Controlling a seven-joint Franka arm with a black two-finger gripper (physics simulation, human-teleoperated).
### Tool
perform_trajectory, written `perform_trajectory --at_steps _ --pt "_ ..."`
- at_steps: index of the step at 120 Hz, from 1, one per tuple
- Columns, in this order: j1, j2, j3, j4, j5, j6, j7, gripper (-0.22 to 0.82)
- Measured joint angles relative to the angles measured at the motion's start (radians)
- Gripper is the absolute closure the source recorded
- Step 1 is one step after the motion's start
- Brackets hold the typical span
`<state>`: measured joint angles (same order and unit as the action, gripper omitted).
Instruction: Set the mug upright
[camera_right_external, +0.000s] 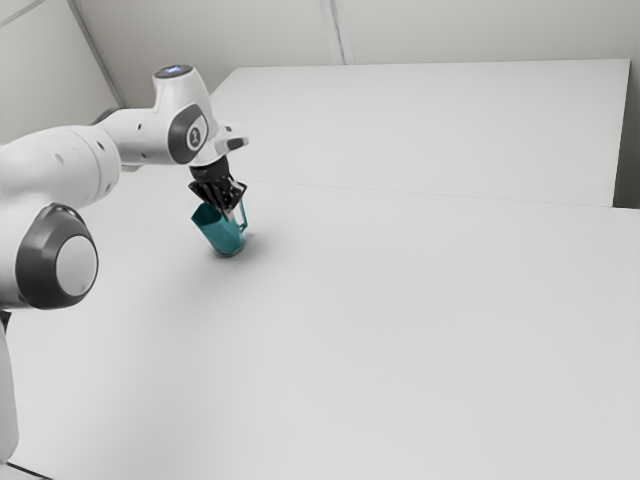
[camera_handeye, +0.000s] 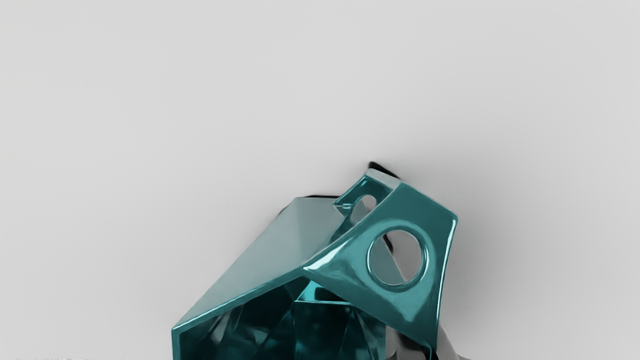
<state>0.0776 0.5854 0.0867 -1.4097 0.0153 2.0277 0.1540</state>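
Note:
In the exterior view the black gripper (camera_right_external: 217, 190) is at the upper part of the teal mug (camera_right_external: 220, 234), close to its mouth and handle. The mug leans, its mouth tipped toward the exterior view's upper left and its base low by the table; whether the base touches is unclear. Its handle (camera_right_external: 244, 217) faces the exterior view's right. In the wrist view the angular mug (camera_handeye: 260, 250) shows its dark inside and a handle with a round hole. A bit of the gripper (camera_handeye: 407, 342) appears beside the mug, below the handle; the mug hides the rest.
A white table (camera_right_external: 380, 340) extends around the mug. Behind it stands a pale raised panel or surface (camera_right_external: 430, 130), with walls beyond. The arm comes in from the exterior view's left. A soft shadow lies beside the mug.

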Motion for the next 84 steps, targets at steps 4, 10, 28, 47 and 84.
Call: perform_trajectory --at_steps 4,10,28,47,84 --pt "0.001 0.003 0.0 0.0 0.003 0.0 -0.006 0.67" --pt "0.001 0.008 -0.001 0.001 0.006 0.001 -0.015 0.56" --pt "-0.001 0.009 -0.001 0.012 0.012 0.0 -0.037 0.28" --pt "-0.005 -0.003 -0.007 0.059 0.025 -0.009 -0.055 0.13" --pt "0.001 -0.035 -0.008 0.084 0.042 -0.027 -0.078 0.03"
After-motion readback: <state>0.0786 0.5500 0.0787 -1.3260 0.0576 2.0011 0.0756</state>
